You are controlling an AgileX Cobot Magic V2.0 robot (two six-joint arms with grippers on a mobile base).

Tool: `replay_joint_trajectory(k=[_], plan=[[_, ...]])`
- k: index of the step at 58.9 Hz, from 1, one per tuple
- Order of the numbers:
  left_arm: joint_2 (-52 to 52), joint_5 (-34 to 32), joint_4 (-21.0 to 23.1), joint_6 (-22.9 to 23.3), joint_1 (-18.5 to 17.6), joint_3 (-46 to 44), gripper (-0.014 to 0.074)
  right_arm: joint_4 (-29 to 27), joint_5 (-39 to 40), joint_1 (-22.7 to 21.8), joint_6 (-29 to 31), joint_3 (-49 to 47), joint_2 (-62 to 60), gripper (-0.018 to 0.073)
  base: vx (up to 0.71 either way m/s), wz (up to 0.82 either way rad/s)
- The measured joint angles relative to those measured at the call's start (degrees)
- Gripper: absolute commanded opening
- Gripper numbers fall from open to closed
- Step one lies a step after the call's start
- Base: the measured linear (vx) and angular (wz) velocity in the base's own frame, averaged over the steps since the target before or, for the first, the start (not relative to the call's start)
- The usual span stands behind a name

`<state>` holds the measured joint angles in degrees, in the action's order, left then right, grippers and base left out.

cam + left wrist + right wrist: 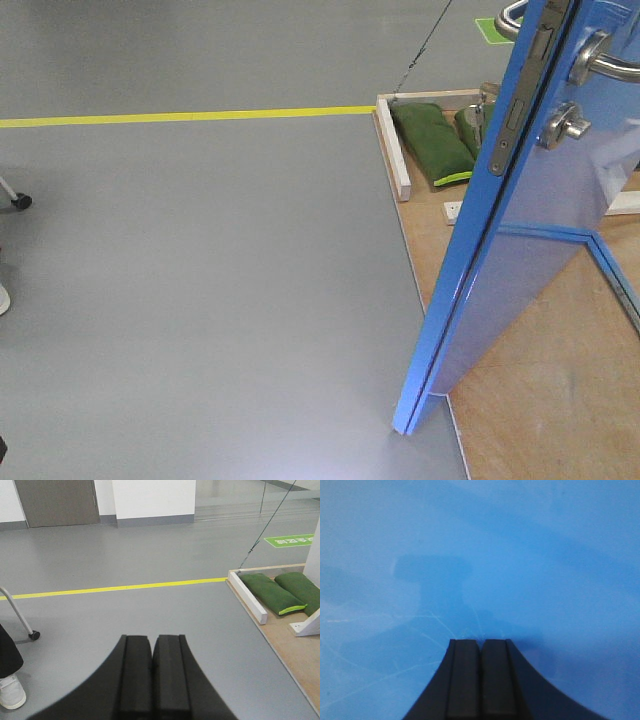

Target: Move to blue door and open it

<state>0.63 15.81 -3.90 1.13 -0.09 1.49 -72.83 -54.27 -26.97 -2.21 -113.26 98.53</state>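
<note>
The door (520, 250) stands ajar, its free corner swung past the base's (540, 400) left edge. My right pincer (481, 645), pressed together and empty, faces its blue panel. I judge a steady, square push widens it best. Contact is unclear. My left pincer (151, 640), pressed together too, idles. The handle (605, 60) is cut off.

Even light, sheen on blue door (530, 240)

Blue door (520, 260) cropped
Its top and lever handle (603, 62) run off frame; a green sandbag (465, 130) hides partly behind its edge; the floor sign (490, 28) beyond is unreadable.
</note>
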Motion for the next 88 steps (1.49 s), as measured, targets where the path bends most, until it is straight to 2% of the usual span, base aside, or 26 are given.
replay_joint_trajectory(k=[88], plan=[[0.0, 0.0, 0.0, 0.0, 0.0, 0.0, 0.0073, 0.18, 0.06, -0.32, 0.0, 0.0, 0.0, 0.0012, 0.0, 0.0]])
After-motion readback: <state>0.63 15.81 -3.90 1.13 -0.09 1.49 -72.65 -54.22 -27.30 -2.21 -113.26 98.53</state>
